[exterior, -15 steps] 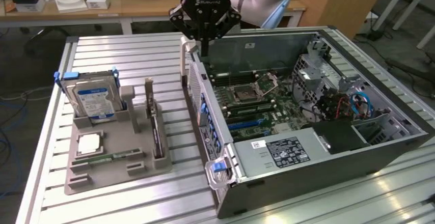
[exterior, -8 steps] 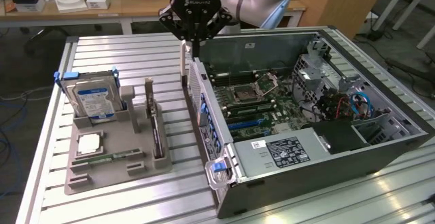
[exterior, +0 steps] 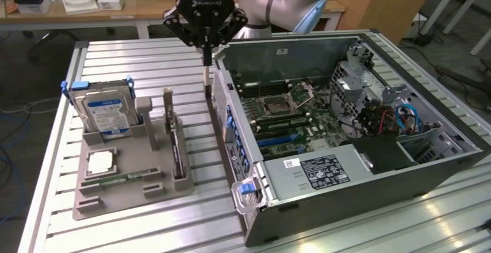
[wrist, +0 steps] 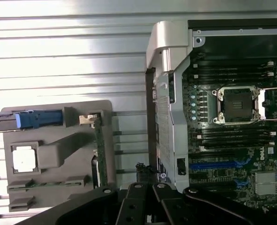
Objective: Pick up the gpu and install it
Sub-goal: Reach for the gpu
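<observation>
The gpu [exterior: 178,152] is a thin black card standing on edge in a slot of the grey holder tray [exterior: 123,202]. In the wrist view the gpu [wrist: 100,152] shows edge-on, with its silvery bracket [wrist: 86,119] at one end. My gripper [exterior: 206,80] hangs above the gap between the tray and the open computer case [exterior: 368,167]. Its fingers are pressed together with nothing between them. It is to the right of the card and higher than the card, not touching it. My gripper [wrist: 145,194] base is dark in the wrist view's foreground.
The tray also holds a blue-labelled hard drive [exterior: 107,112], a processor chip [exterior: 100,162] and a green memory stick [exterior: 123,178]. Inside the case the motherboard [exterior: 284,115] has blue slots [exterior: 280,141]. A slatted metal table [exterior: 138,57] carries everything.
</observation>
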`<state>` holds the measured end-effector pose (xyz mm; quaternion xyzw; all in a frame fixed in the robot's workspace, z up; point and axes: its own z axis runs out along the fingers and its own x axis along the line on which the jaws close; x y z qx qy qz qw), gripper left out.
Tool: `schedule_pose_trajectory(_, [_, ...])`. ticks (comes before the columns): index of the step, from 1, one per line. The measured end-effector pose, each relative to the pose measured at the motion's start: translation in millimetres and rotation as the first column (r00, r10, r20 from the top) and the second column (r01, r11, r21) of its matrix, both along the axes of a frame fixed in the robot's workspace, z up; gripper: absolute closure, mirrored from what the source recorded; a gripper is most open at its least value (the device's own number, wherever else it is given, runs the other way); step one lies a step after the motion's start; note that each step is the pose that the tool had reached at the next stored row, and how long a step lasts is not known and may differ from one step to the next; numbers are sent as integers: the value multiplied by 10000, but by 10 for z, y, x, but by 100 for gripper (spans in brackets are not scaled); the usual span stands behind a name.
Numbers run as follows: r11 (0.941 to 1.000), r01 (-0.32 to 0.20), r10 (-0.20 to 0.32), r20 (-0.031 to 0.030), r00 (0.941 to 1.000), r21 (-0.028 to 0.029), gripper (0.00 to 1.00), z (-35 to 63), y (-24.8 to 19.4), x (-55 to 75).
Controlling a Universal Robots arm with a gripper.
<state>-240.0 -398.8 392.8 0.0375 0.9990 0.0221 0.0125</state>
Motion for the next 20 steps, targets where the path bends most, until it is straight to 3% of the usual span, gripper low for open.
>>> schedule_pose_trajectory(20, [10000,0,0,1,10000,0,90,-7,0,-625])
